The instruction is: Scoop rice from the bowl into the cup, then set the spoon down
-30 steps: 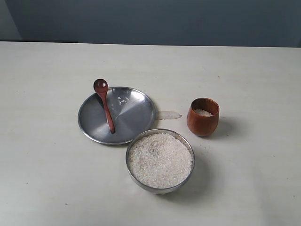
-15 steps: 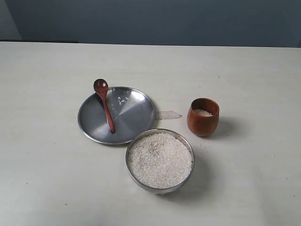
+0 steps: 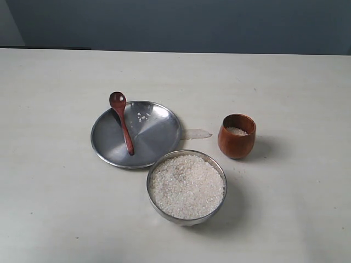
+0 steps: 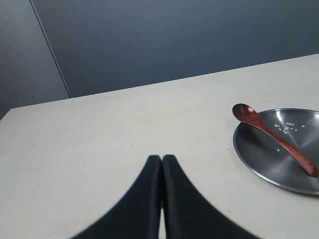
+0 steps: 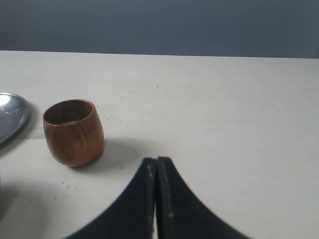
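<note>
Left pincer (image 4: 162, 160) pressed together, empty; right pincer (image 5: 156, 162) same, near cup (image 5: 74, 132). Spoon (image 3: 124, 127) lies on plate (image 3: 159, 137), left of bowl (image 3: 149, 189), head on far rim, handle running toward near edge. Left arm nearer. Some rice in cup.

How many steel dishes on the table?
2. A flat plate left of the cup, with the spoon lying on it; a deep bowl heaped with rice, nearer the camera. Nothing looks hidden.
</note>
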Available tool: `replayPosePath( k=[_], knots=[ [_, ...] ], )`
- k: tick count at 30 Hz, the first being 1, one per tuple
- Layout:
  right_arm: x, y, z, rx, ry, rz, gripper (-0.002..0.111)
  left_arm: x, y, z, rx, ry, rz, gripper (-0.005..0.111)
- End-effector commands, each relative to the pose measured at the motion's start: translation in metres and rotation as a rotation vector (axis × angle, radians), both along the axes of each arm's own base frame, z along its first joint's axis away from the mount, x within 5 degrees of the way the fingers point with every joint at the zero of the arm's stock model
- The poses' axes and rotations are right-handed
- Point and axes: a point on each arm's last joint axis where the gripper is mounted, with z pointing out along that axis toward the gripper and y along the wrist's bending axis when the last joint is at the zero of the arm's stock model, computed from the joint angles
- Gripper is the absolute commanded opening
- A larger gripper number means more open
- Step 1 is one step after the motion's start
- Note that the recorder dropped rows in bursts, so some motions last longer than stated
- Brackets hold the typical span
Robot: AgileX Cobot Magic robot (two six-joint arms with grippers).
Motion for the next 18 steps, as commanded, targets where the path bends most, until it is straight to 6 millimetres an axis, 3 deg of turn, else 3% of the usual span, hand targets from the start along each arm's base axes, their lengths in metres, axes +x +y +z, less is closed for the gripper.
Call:
replayPosePath(
  k=[1, 18],
  knots=[
    [0.0000, 0.0000, 0.0003, -0.008, -0.020, 0.003, 0.000, 0.0000, -0.0014, -0.0009, -0.057, -0.010, -0.005, 0.000],
    [0.0000, 0.0001, 0.0003, -0.002, -0.019, 0.004, 0.000, 0.0000, -0.0039, -0.0015, -0.132, -0.006, -0.019, 0.000]
  ],
)
